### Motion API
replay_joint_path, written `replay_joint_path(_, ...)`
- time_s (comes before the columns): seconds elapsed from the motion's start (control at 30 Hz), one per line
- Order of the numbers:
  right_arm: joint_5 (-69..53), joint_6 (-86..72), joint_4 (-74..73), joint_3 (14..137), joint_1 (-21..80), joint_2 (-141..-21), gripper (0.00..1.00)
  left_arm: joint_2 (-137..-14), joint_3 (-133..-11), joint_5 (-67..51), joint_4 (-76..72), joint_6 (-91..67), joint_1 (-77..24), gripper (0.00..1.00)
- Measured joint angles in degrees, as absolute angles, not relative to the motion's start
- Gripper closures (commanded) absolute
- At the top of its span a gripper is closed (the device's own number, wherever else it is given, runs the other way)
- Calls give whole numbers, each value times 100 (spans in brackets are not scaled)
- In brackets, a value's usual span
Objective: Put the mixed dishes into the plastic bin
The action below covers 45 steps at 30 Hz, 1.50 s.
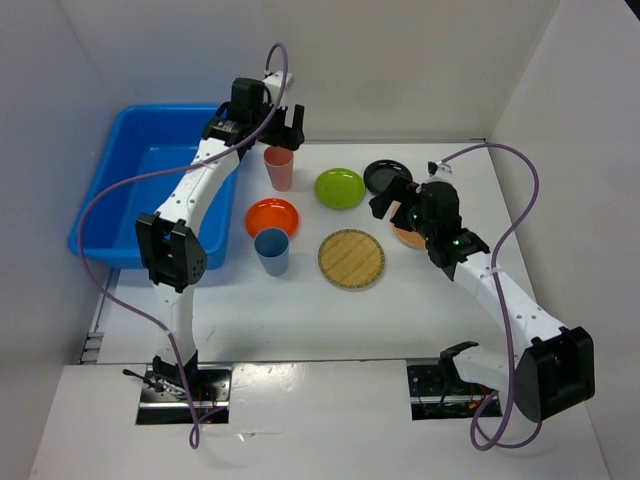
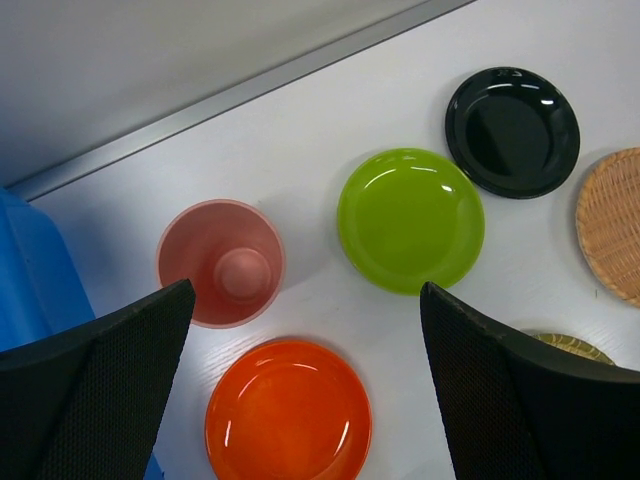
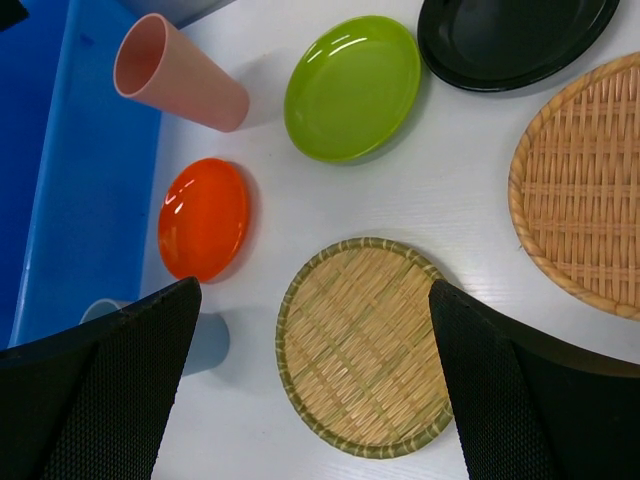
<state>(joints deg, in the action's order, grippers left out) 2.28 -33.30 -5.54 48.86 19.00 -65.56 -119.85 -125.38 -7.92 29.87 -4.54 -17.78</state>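
The blue bin (image 1: pixel 150 190) stands at the left and is empty. On the table lie a pink cup (image 1: pixel 279 168), a blue cup (image 1: pixel 271 250), an orange plate (image 1: pixel 272 216), a green plate (image 1: pixel 340 187), a black plate (image 1: pixel 385 176) and a green-rimmed woven plate (image 1: pixel 352 259). A second woven plate (image 1: pixel 408 238) is partly hidden under the right arm. My left gripper (image 2: pixel 305 300) is open and empty, high above the pink cup (image 2: pixel 220 262) and orange plate (image 2: pixel 288 410). My right gripper (image 3: pixel 315 290) is open and empty above the green-rimmed woven plate (image 3: pixel 360 345).
White walls close the table at the back, left and right. The bin's wall (image 3: pixel 80 170) runs close beside the orange plate (image 3: pixel 203 218) and the blue cup (image 3: pixel 205 340). Purple cables loop off both arms.
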Motion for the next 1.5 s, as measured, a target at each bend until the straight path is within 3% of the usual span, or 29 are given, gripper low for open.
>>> replay_joint_path(0.63,384,-3269,-556,4919,1900,-6563,1,-12910,-12558,-270,3055,-322,-1975,3)
replay_joint_path(0.9,416,-3264,-561,4921,1900,-6563,1,-13450,-13246,-30,3232,-325,-1966,8)
replay_joint_path(1.33,443,-3247,-563,4919,1900,-6593,1,-13592,-13249,19,3428,-318,-1966,35)
replay_joint_path(1.37,445,-3249,-563,4921,1900,-6593,1,-13592,-13251,23,3428,-318,-1966,42)
replay_joint_path(1.5,506,-3249,-563,4919,1900,-6593,1,-13592,-13251,45,3430,-309,-1966,56)
